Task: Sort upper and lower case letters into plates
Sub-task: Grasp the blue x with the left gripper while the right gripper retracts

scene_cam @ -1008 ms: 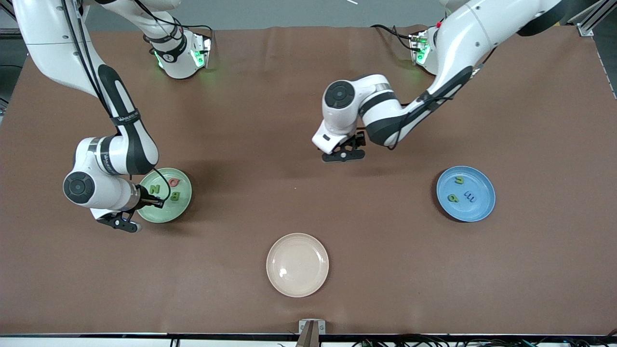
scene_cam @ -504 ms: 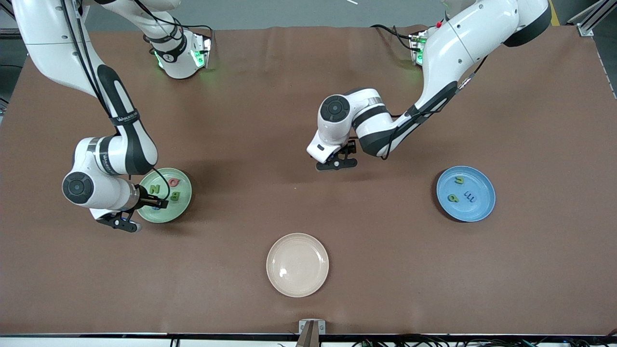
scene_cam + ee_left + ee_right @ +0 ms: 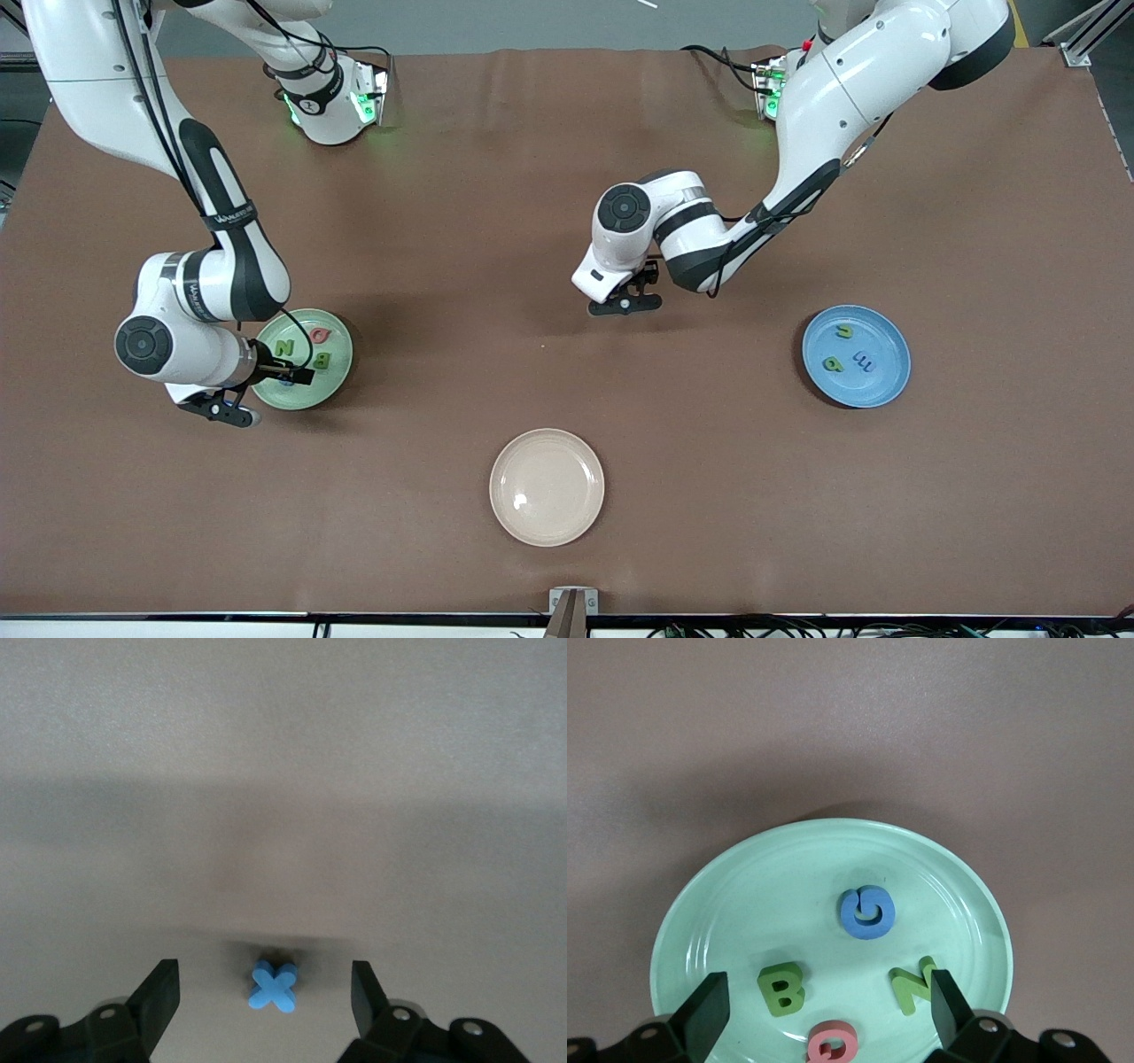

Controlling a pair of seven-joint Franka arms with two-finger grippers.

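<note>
Green plate (image 3: 833, 904) four letters, blue plate (image 3: 856, 356) three, both grippers' fingers apart.

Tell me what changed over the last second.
The right gripper over the green plate opened and let go the blue G, now lying in the plate. The left gripper shifted slightly over the blue x on the mat, fingers open astride it. Both plates, the blue plate included, and other letters stayed put.

Green plate (image 3: 332, 383): letters inside, right gripper (image 3: 288, 377) over it.
Blue plate (image 3: 877, 379): three letters.
Beige plate (image 3: 547, 486): nearest camera.
</note>
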